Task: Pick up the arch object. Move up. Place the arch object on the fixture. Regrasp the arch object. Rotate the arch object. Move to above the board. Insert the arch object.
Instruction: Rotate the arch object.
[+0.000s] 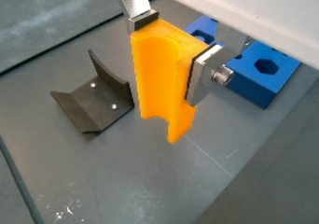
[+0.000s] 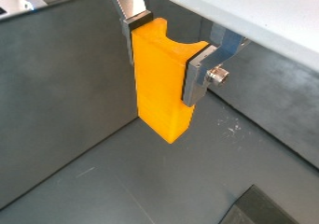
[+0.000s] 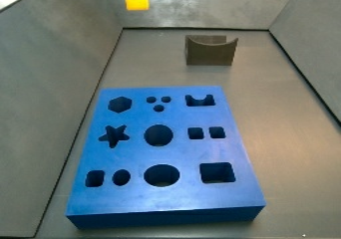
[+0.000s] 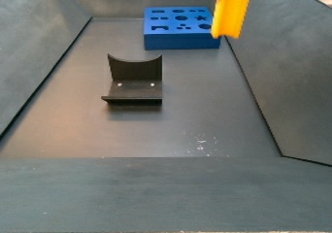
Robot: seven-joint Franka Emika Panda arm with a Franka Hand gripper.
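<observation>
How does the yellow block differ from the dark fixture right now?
The yellow block is bright orange-yellow; the fixture is dark grey. The block hangs upright in the air, clamped between the fingers of the hand; the fixture rests on the floor, untouched. The block is tall and narrow, the fixture wider and bent like a bracket. Both are far smaller than the blue board.

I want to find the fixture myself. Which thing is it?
Start at the big blue board with shaped holes. Beyond it, alone on the dark floor, stands the fixture: small, dark grey, with a dipped top. The yellow arch object hangs in the gripper fingers.
</observation>
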